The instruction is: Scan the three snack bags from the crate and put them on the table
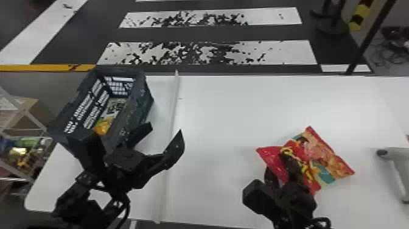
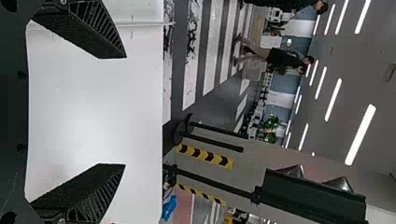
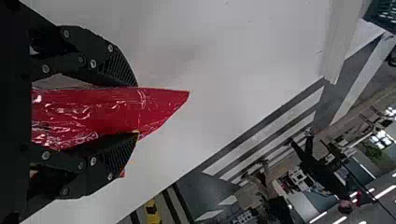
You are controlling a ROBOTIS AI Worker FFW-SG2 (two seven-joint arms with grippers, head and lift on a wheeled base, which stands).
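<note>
Over the right part of the table, my right gripper (image 1: 286, 173) is shut on a red snack bag (image 1: 327, 158) with orange and teal areas. In the right wrist view the gripper (image 3: 137, 109) has the red bag (image 3: 93, 114) between its two fingers. My left gripper (image 1: 164, 137) stands open beside the crate's near right side; the left wrist view has the gripper (image 2: 125, 111) with nothing between its fingers. The dark crate (image 1: 141, 100) holds a bag with yellow and orange (image 1: 103, 125) on its floor. A light grey scanner (image 1: 397, 170) lies at the table's right.
The white table (image 1: 228, 115) has a raised pale strip (image 1: 172, 121) running front to back, right of the crate. A metal shelf frame (image 1: 30, 117) stands left of the table. A dark stand (image 1: 331, 27) is on the floor beyond it.
</note>
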